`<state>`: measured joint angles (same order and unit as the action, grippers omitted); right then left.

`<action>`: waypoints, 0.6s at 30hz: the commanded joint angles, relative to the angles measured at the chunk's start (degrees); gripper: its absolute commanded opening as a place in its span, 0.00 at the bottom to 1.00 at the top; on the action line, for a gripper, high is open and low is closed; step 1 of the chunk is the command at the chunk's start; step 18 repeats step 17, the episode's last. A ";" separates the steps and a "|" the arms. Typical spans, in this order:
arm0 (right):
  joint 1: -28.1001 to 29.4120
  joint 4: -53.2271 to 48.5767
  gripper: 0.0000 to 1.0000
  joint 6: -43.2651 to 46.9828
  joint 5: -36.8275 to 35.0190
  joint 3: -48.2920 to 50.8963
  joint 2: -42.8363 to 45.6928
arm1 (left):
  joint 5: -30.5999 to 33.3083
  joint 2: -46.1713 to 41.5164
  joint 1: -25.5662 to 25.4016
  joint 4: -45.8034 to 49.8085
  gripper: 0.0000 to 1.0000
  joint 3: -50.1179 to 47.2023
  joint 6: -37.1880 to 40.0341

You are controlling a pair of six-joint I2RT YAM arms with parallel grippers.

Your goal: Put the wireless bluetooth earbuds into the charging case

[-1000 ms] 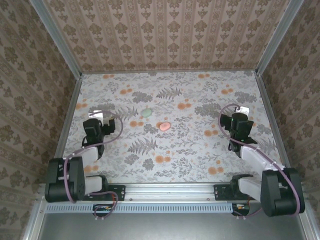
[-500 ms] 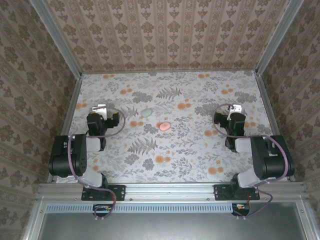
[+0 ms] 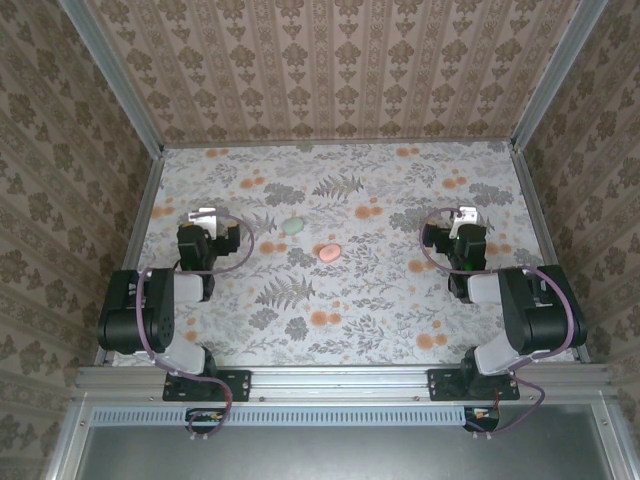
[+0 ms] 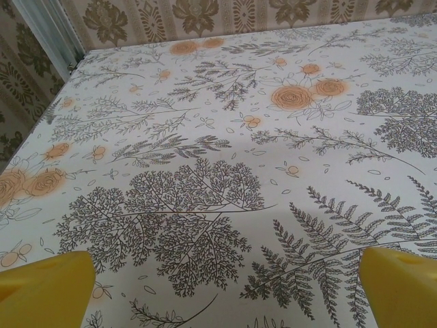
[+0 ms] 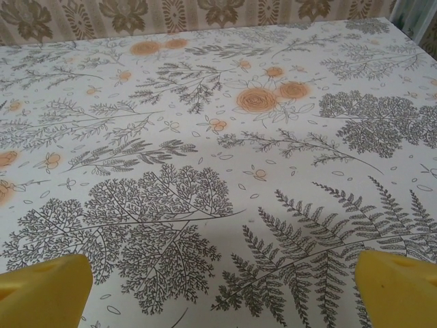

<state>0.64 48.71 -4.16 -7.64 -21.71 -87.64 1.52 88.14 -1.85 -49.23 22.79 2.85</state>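
A table (image 3: 380, 290) with a pale top printed in grey ferns and orange flowers stood evenly lit, enclosed by three walls (image 3: 340, 70) of beige-and-brown patterned wallpaper joined by metal posts (image 3: 115, 80).

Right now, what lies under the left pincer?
Under the left pincer lies the flowered table cover, seen between its open yellow fingertips. Nothing is held. The spots beneath the fingertips themselves are covered.

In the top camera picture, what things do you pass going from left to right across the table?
left gripper → mint case → pink case → right gripper
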 commanded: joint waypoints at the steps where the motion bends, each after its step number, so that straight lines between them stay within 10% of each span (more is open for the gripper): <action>1: 0.41 1.39 1.00 1.13 0.78 -1.05 -0.09 | 0.46 -0.12 -0.11 0.01 1.00 0.24 0.88; 18: 0.78 0.69 1.00 2.13 2.45 -1.45 -0.15 | 0.45 -0.13 -0.09 0.01 1.00 0.26 0.92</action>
